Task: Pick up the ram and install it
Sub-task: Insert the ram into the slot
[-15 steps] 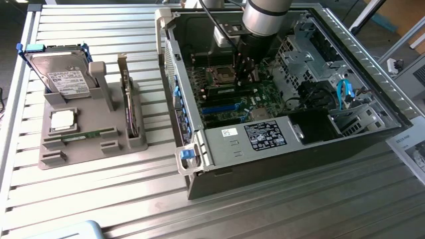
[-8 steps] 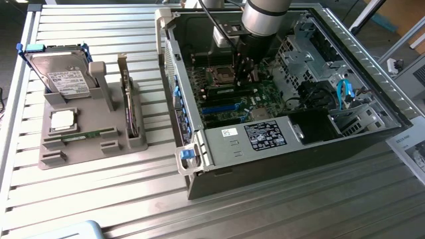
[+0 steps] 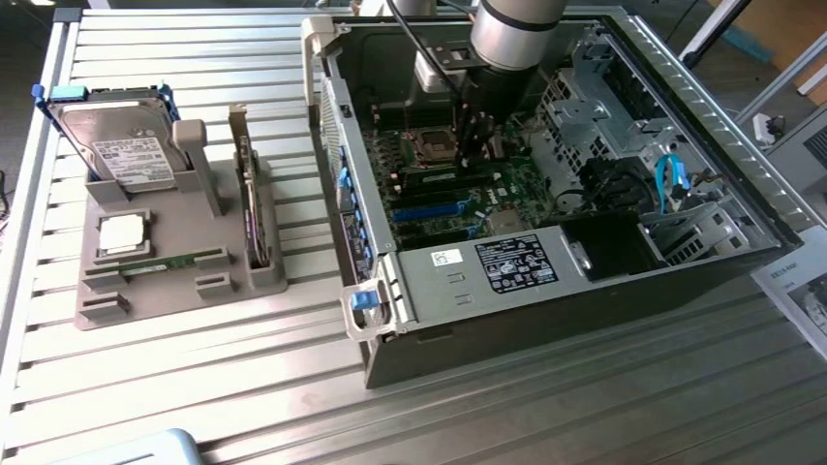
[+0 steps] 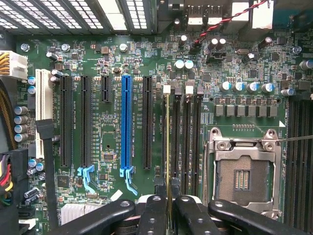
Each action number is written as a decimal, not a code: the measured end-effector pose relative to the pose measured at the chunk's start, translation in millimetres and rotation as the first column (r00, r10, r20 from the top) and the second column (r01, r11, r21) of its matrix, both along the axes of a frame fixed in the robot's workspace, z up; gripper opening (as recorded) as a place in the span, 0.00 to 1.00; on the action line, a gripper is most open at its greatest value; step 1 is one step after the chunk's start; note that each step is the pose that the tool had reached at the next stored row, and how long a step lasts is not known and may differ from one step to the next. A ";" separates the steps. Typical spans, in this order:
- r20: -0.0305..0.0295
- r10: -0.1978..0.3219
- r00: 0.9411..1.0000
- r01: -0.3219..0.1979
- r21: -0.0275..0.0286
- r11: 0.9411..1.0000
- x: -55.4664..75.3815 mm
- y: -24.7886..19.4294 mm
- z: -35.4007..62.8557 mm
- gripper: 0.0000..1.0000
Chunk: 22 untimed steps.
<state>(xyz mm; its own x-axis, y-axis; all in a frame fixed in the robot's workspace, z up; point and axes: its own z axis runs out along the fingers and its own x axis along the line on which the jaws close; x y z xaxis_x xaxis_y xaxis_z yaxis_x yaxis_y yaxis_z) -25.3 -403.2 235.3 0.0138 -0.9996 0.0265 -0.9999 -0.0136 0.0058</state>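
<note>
One ram (image 4: 167,147) is clamped edge-on by the gripper (image 4: 169,205) at the memory slots (image 4: 188,137) | step: installing | straight, even seating is judged needed

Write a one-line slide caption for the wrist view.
Gripper holds the narrow green ram stick edge-on among the black memory slots.

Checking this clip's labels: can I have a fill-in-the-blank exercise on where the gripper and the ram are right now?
1. The gripper is inside the open computer ____.
2. Its fingers flank the ram, seen edge-on in line with the memory slots beside the empty ____ socket.
3. One long expansion slot on the board is coloured ____.
Missing words: case; CPU; blue.
</note>
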 end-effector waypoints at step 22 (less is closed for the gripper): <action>0.000 0.000 1.000 0.000 0.000 1.000 -0.9 0.1 -2.2 0.14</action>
<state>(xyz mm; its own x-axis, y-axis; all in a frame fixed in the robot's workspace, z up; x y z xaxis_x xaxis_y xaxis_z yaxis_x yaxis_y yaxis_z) -26.2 -403.1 233.2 0.0138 -0.9996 0.0264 -0.9999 -0.0136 0.0058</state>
